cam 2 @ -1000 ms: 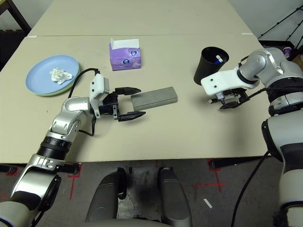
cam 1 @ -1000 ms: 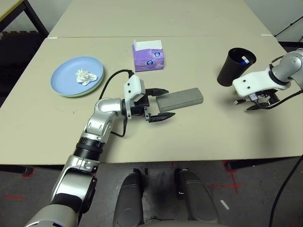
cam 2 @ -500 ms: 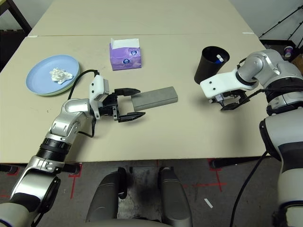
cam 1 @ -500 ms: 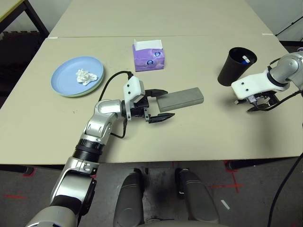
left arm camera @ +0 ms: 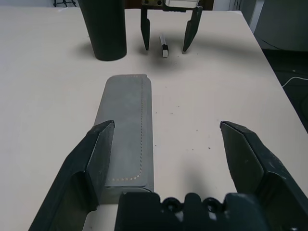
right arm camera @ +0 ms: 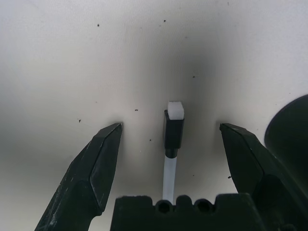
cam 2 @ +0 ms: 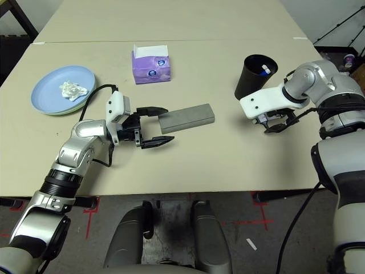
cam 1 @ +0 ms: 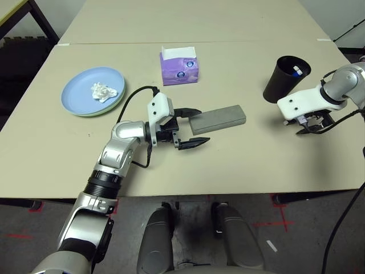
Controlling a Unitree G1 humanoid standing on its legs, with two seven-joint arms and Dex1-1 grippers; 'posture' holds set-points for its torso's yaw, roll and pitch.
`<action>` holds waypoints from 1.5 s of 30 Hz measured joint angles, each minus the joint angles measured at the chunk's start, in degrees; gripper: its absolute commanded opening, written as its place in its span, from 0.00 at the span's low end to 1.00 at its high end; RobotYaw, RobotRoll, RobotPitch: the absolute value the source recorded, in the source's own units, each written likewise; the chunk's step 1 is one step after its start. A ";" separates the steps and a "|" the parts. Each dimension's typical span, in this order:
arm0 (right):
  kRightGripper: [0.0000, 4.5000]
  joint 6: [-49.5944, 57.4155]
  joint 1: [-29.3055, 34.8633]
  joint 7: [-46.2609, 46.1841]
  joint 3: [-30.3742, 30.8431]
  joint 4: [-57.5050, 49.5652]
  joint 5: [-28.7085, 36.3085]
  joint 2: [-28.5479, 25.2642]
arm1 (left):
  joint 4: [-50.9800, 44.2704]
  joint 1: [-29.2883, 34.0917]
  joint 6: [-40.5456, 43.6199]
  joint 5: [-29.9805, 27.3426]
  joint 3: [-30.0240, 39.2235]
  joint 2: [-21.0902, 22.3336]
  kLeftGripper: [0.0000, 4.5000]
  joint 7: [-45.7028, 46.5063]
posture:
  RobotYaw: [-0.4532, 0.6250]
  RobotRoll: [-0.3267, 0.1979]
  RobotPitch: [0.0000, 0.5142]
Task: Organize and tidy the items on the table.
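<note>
A grey glasses case lies mid-table. My left gripper is open around its near end, and the case sits close to one finger. At the right, my right gripper hangs open just above the table, and a thin white pen with a black band lies between its fingers. The black cup stands beside that gripper with another pen inside. Crumpled white tissue rests on the light blue plate, which is stacked on the pale green plate. The sunglasses are out of view.
A purple tissue box stands behind the case. The beige table has bare room along its front edge and between the two arms. A cable loops from my left wrist toward the plates.
My right gripper has sunk slightly over the pen. The left arm and the case have stayed where they were.
</note>
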 measured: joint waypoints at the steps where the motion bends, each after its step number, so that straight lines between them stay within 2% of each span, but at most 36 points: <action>1: 0.99 0.00 0.00 -0.01 0.01 0.02 -0.04 0.00 | -0.26 0.22 0.11 -0.01 0.00 0.00 1.00 0.11 | 0.42 0.62 0.50; 4: 0.99 0.00 0.00 -0.07 0.01 0.13 -0.21 0.00 | -1.39 0.67 0.61 -0.07 0.00 0.00 1.00 0.26 | 0.42 0.62 0.50; 5: 0.91 0.02 0.00 -0.07 0.02 0.19 -0.24 0.05 | -1.52 0.67 0.71 -0.11 0.00 0.00 1.00 0.29 | 0.42 0.62 0.50; 6: 0.87 0.03 -0.01 -0.08 0.02 0.25 -0.38 0.14 | -1.52 0.69 0.83 -0.12 0.00 0.00 1.00 0.33 | 0.43 0.62 0.50; 15: 0.11 0.27 -0.58 0.87 0.11 0.77 -0.76 0.60 | -1.76 0.90 1.27 -0.16 0.00 0.01 1.00 0.83 | 0.43 0.62 0.50; 16: 0.07 0.28 -0.60 0.96 0.11 0.77 -0.76 0.61 | -1.77 0.90 1.27 -0.16 0.00 0.01 1.00 0.85 | 0.43 0.62 0.50; 23: 0.07 0.27 -1.08 1.76 -0.02 0.82 -0.51 0.61 | -1.75 0.91 1.26 -0.17 0.00 0.01 1.00 0.99 | 0.42 0.62 0.49; 27: 0.07 1.59 -1.49 4.92 -2.52 0.71 3.14 1.11 | -1.61 0.89 1.20 -0.17 0.00 0.02 1.00 0.98 | 0.42 0.62 0.48; 33: 0.07 8.53 -1.71 13.56 -9.19 -4.08 13.97 1.93 | -1.15 0.66 0.52 -0.16 0.00 0.02 1.00 0.77 | 0.40 0.62 0.44; 39: 0.07 29.03 -1.04 15.00 -11.79 -14.44 33.81 0.64 | 1.10 -1.28 -0.29 -0.16 -0.01 -0.12 1.00 0.34 | 0.38 0.62 0.41; 42: 0.07 41.08 -0.90 15.07 -17.07 -19.58 42.99 -0.05 | 1.90 -2.09 -1.12 -0.16 -0.02 -0.22 1.00 -0.01 | 0.38 0.62 0.39; 45: 0.07 48.30 0.66 13.72 -23.45 -22.60 47.57 -0.20 | 3.12 -2.18 -1.44 -0.14 -0.05 -0.40 1.00 -0.20 | 0.37 0.62 0.38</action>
